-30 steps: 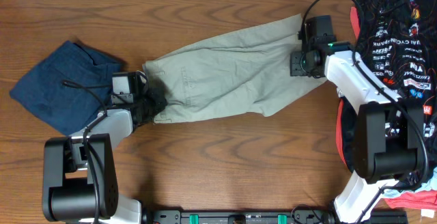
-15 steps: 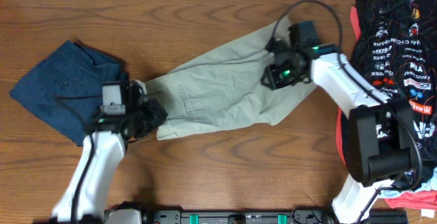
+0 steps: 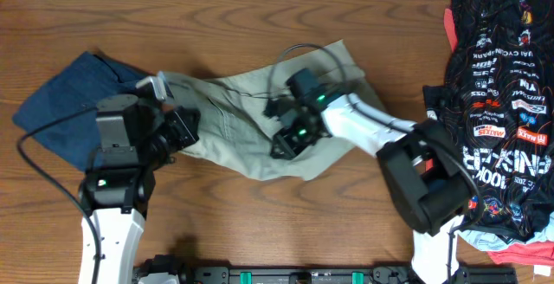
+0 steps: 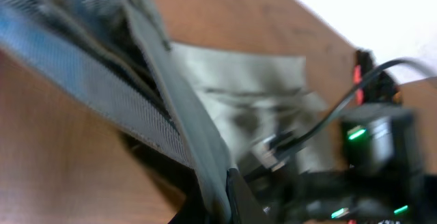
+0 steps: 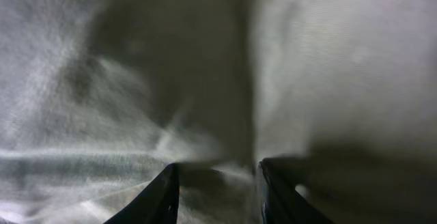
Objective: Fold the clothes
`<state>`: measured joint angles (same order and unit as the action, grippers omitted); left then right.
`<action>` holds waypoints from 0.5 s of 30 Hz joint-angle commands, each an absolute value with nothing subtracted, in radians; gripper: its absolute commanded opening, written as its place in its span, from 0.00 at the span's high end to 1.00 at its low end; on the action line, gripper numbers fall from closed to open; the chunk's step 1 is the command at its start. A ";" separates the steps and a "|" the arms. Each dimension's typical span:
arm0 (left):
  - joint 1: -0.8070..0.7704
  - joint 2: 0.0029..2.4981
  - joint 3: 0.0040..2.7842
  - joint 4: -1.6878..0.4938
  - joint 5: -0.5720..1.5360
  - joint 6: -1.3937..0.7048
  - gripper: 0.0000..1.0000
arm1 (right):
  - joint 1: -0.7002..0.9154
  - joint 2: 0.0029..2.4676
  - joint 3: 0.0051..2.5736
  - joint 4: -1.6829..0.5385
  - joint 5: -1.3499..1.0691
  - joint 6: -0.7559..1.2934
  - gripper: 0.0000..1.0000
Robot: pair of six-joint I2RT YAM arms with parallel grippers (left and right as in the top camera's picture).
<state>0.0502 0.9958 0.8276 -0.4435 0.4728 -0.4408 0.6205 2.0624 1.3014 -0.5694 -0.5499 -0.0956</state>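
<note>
3 garments are seen on the counter (image 3: 260,16): 1 pair of khaki shorts (image 3: 229,115) at the middle, 1 pair of navy trousers (image 3: 56,111) at the left, and 1 black jersey (image 3: 498,59) at the right, laid over red cloth (image 3: 511,249) that is cut off by the frame edge. 2 claws are counted. The left claw (image 3: 179,126) is closed on the shorts' left end, though the left wrist view is blurred and the fingers are hardly made out. The right claw (image 5: 215,183) is open over the khaki cloth; from overhead its fingers are hidden. Compared with 1 s ago, the shorts are bunched shorter, and the right claw is found much nearer the left one.
</note>
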 commanded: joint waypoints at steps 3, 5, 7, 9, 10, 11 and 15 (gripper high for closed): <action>0.049 0.967 0.934 -0.478 0.487 -0.438 0.94 | 0.714 2.101 1.297 -0.468 -0.566 -0.060 0.62; 0.049 0.966 0.937 -0.494 0.487 -0.438 0.94 | 0.733 2.101 1.315 -0.464 -0.559 -0.061 0.60; 0.049 0.973 0.937 -0.527 0.484 -0.433 0.94 | 0.739 2.092 1.333 -0.482 -0.522 -0.060 0.56; 0.049 0.988 0.937 -0.564 0.482 -0.405 0.94 | 0.731 2.071 1.353 -0.519 -0.442 -0.060 0.54; 0.049 0.998 0.937 -0.580 0.482 -0.395 0.94 | 0.718 2.054 1.368 -0.550 -0.383 -0.059 0.54; 0.049 1.008 0.937 -0.591 0.482 -0.393 0.94 | 0.708 2.040 1.378 -0.571 -0.346 -0.057 0.54; 0.049 1.046 0.937 -0.605 0.482 -0.393 0.94 | 0.628 1.958 1.407 -0.625 -0.178 -0.020 0.52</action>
